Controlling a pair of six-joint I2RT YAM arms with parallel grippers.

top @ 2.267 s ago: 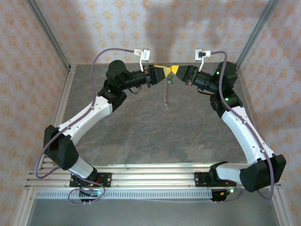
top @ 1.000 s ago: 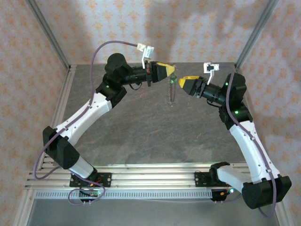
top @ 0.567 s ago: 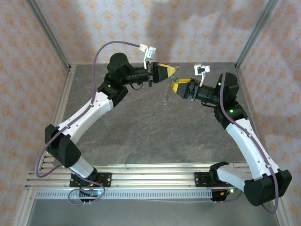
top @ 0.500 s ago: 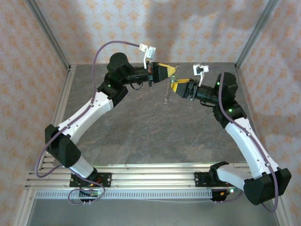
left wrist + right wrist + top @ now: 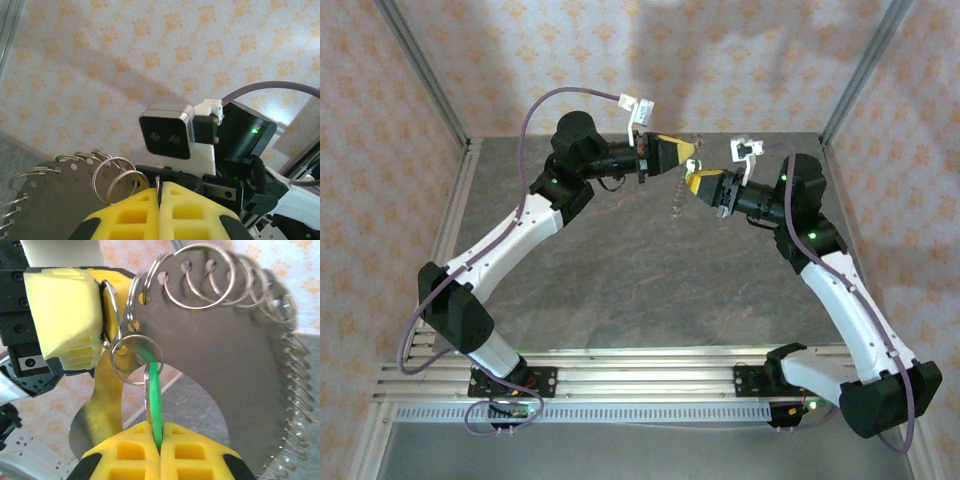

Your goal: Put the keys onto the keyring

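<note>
The right end effector (image 5: 160, 434) was fully closed, its two yellow fingers (image 5: 125, 460) clamped on one green key (image 5: 154, 390). The key stood edge-on between them, and its upper end reached one small split ring (image 5: 134, 360). Whether the key was threaded through that ring could not be determined.

The left end effector (image 5: 159, 192) had its tips pressed together with a thin metal edge pinched between them. The right wrist view showed that edge to belong to the keyring (image 5: 215, 340), which was held clear of the table (image 5: 620, 290).

Count: two end effectors, one key, one keyring. The keyring was a flat grey crescent-shaped plate with holes along its rim, each hole carrying a wire ring (image 5: 200, 276). Five rings were distinct across the top. Those down the right rim were too blurred to count.

Differences between views:
- **Right wrist view:** it gave the key, the small ring and the plate's open centre.
- **Left wrist view:** it gave the plate at lower left with a fan of rings. The camera housing (image 5: 166, 134) of the right arm faced it just beyond.
- **Top external view:** it gave both end effectors almost tip to tip above the far middle of the table, with the keyring hanging between them as a thin strip. The key was too small to make out there.
</note>
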